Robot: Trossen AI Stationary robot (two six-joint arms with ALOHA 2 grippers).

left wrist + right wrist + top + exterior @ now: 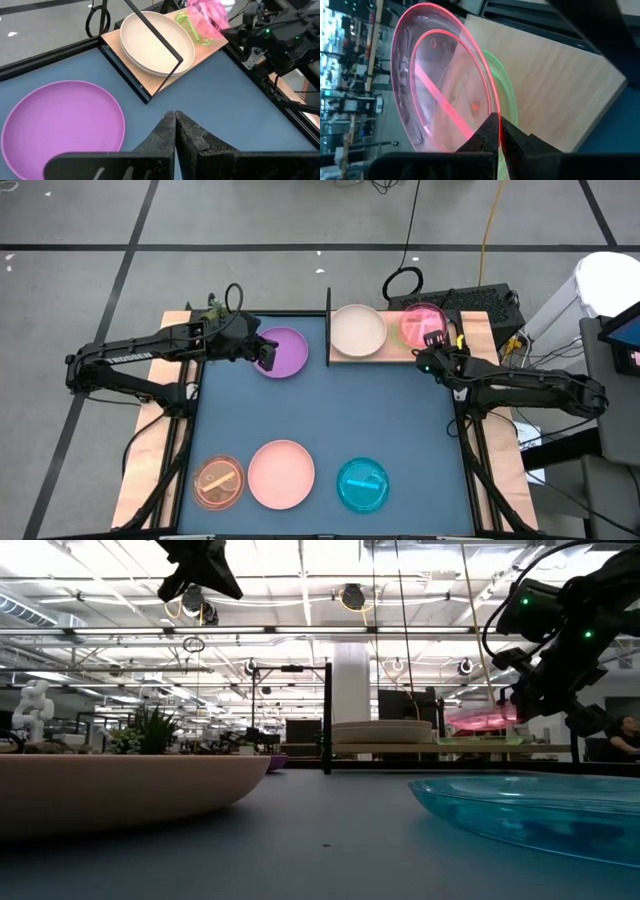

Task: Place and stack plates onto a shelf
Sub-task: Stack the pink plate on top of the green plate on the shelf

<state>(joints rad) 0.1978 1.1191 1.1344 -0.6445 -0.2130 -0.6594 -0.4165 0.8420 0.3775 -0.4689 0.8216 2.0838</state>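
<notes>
Blue mat (330, 420), right gripper (437, 346) pinching magenta dish (422, 323)

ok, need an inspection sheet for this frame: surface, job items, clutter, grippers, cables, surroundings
surface: dark blue mat on the table, wooden shelf at its far edge.
job's things: cream plate on the shelf; magenta dish over a green dish beside it. Purple plate, orange dish, pink plate and cyan dish on the mat.
clutter: nothing seen.
grippers: left gripper shut, empty, near the purple plate; right gripper shut on the magenta dish's rim.
cables: black loop and yellow cable on the floor behind.
surroundings: open lab hall with ceiling lights.
</notes>
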